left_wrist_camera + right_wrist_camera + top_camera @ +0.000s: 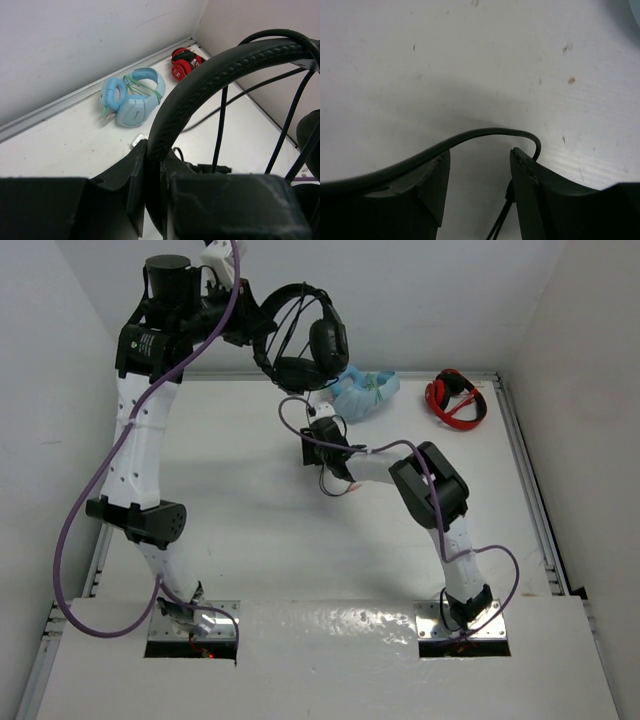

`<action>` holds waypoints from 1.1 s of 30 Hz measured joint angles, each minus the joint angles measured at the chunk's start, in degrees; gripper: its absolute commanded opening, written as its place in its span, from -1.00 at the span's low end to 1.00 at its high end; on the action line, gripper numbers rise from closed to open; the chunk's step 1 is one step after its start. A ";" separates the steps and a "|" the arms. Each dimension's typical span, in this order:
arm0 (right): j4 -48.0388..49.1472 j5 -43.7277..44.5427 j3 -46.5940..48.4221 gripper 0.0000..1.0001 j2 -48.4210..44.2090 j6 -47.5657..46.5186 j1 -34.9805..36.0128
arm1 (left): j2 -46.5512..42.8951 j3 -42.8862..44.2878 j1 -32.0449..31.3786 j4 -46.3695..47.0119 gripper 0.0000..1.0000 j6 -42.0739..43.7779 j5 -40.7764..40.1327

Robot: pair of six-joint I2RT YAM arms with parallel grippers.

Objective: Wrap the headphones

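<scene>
The black headphones (310, 340) hang in the air at the back of the table. My left gripper (250, 325) is shut on their headband (210, 75), which is pinched between its fingers (135, 170) in the left wrist view. Thin black cable strands (220, 125) hang down past the band. My right gripper (322, 435) is low over the table's middle, below the headset. Its jaws stand open in the right wrist view (477, 157). The cable (485, 134) arcs across both fingertips, and more strands run between the fingers. Loose cable (325, 480) lies by the right wrist.
Light-blue headphones (365, 392) lie at the back centre and also show in the left wrist view (132, 95). Red-and-black headphones (455, 398) lie at the back right and show in the left wrist view (184, 62). White walls close in the back and both sides.
</scene>
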 measured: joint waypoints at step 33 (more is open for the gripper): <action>-15.41 13.20 -2.75 -0.71 -4.72 4.70 2.64 | 3.43 1.77 1.42 0.68 -1.00 -1.05 0.98</action>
